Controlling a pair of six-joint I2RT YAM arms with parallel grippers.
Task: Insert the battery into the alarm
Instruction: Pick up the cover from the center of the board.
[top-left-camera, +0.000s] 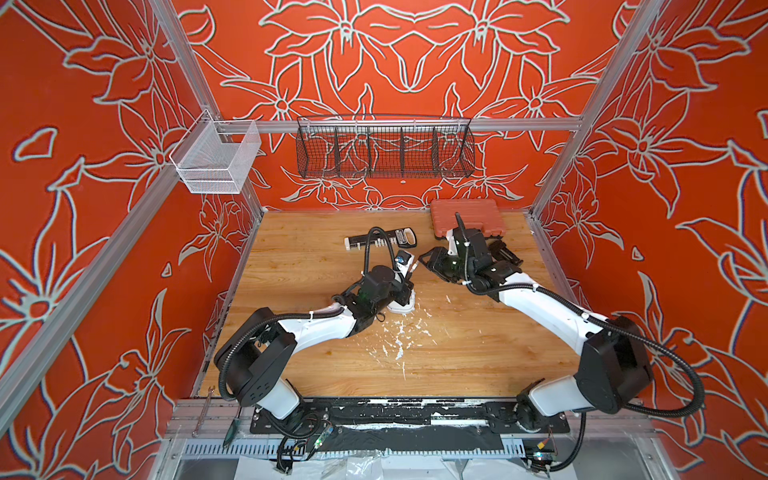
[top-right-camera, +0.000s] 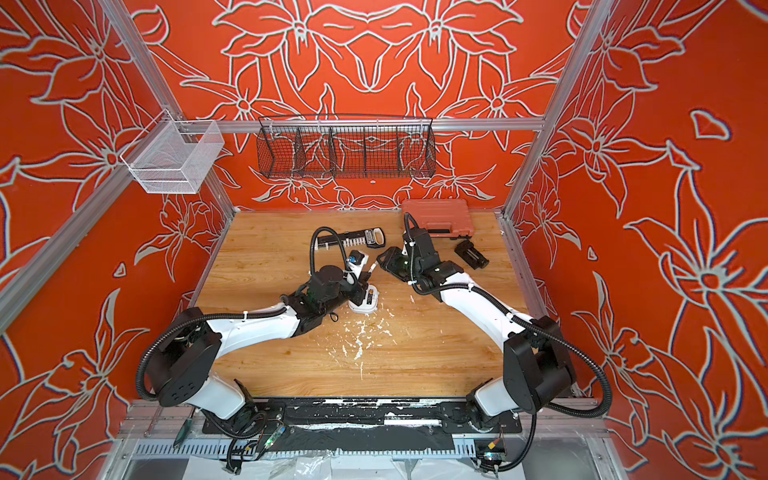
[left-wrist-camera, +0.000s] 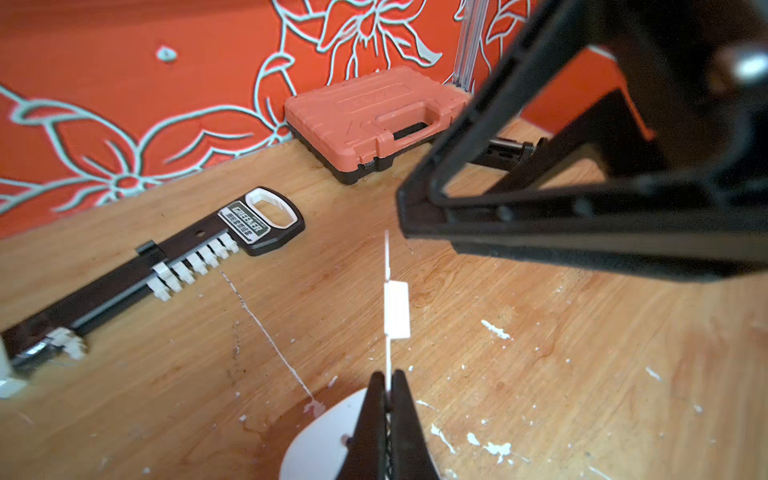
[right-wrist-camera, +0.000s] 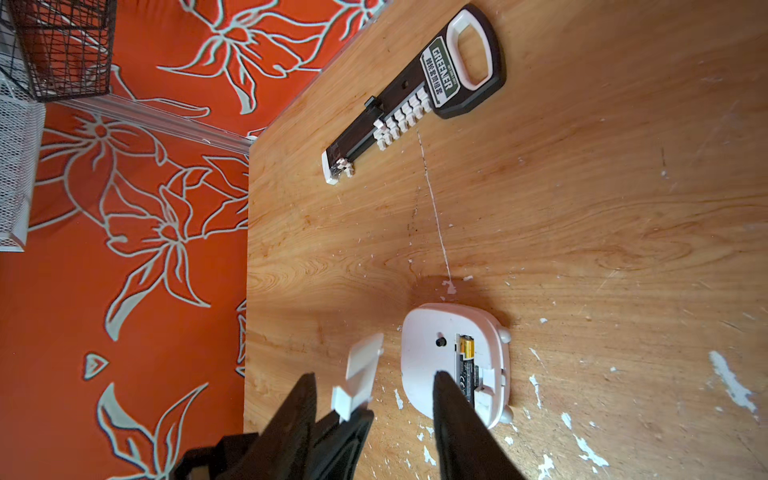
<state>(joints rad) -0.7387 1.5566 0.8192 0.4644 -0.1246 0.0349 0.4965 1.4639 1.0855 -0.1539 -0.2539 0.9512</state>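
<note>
Orange walls are enclosing a paint-flecked wooden table; near the alarm, left gripper is clamping a white cover, right gripper gaping.

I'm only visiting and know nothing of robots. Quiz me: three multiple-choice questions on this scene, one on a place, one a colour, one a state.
1. Where is the battery? A in the alarm's back slot; B in a drawer; C under a cloth.
2. The closed case's colour? A blue; B orange; C green.
3. The left gripper is: A wide open; B shut on the white cover; C missing.
Answers: A, it lies in the slot; B, its lid is orange; B, its jaws pinch the cover.
</note>
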